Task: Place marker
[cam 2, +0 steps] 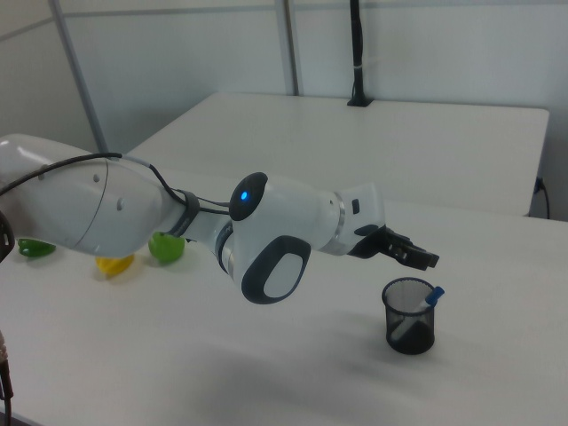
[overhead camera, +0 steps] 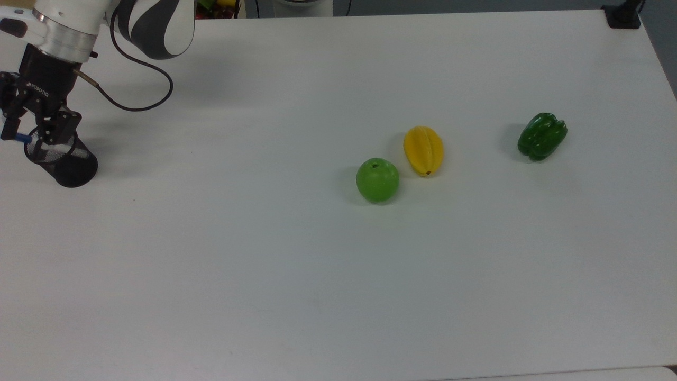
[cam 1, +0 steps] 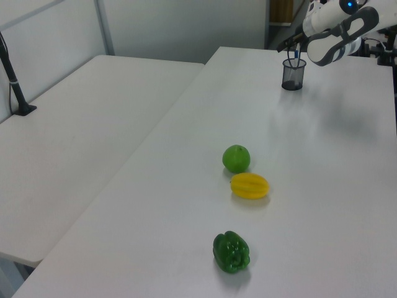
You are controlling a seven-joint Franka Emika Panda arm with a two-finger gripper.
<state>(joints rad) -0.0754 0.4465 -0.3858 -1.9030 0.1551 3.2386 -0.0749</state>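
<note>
The marker [cam 2: 419, 311] is seen standing inside the black mesh cup [cam 2: 409, 329], leaning against the wall, with its blue cap [cam 2: 433, 295] projecting above the rim on the right view's right. The placing step is judged done: the marker appears to be carried by the cup alone, and nothing is seen clamped on it. The gripper [overhead camera: 33, 126] is observed just above the cup's mouth in the top view, with its fingers [overhead camera: 59, 127] spread apart and empty. In the right view the fingers [cam 2: 414, 255] are found above the cup and slightly toward the right view's left, apart from the cap, with no contact visible. What is left is judged to be only a withdrawal of the arm clear of the cup. The cup is recorded upright on the white worktop [overhead camera: 338, 254]; the green apple [overhead camera: 377, 180], yellow starfruit [overhead camera: 423, 150] and green pepper [overhead camera: 541, 135] lie well apart from it.
</note>
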